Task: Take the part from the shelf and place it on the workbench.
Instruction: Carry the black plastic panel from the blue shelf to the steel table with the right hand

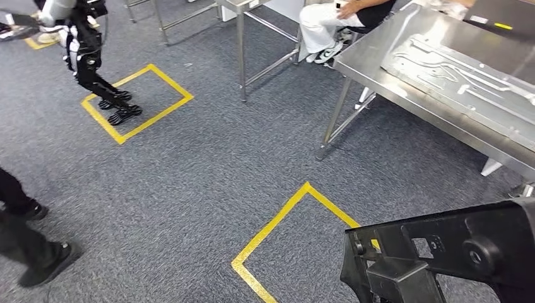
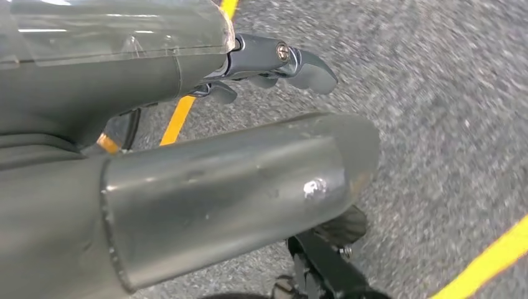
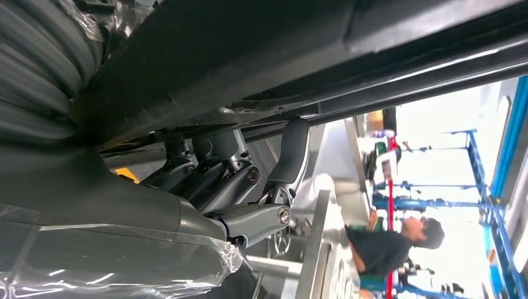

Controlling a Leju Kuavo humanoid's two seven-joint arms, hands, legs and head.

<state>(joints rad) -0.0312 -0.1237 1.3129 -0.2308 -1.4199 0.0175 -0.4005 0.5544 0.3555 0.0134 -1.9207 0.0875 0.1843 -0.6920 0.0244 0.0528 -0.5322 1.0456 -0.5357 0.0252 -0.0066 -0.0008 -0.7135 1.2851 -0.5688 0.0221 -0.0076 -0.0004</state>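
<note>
Far left, floor level: a person's dark shoes (image 1: 38, 259) on the grey carpet (image 1: 202, 164).

Upper left: a second robot (image 1: 85, 50) with black legs, its feet inside a yellow taped square (image 1: 135, 101).

Centre: another yellow taped outline (image 1: 287, 221) on the carpet, its corner pointing away from me.

Upper centre: thin metal table legs (image 1: 243, 57), and beyond them a seated person (image 1: 334, 22) in white trousers and a dark top.

Right: the steel workbench (image 1: 378, 76), carrying a flat stamped metal panel (image 1: 460, 76) on its top.

Lower right: the black plastic part (image 1: 441, 252), off the shelf and carried low in front of me, near the workbench but not on it.

My left hand (image 2: 261, 68): thumb and fingers apart, curled loosely over the carpet, holding nothing; my own black leg and foot show just beside the thumb.

My right hand (image 3: 249, 180): fingers (image 3: 292, 149) pressed up against the underside of the black part, gripping it.
</note>
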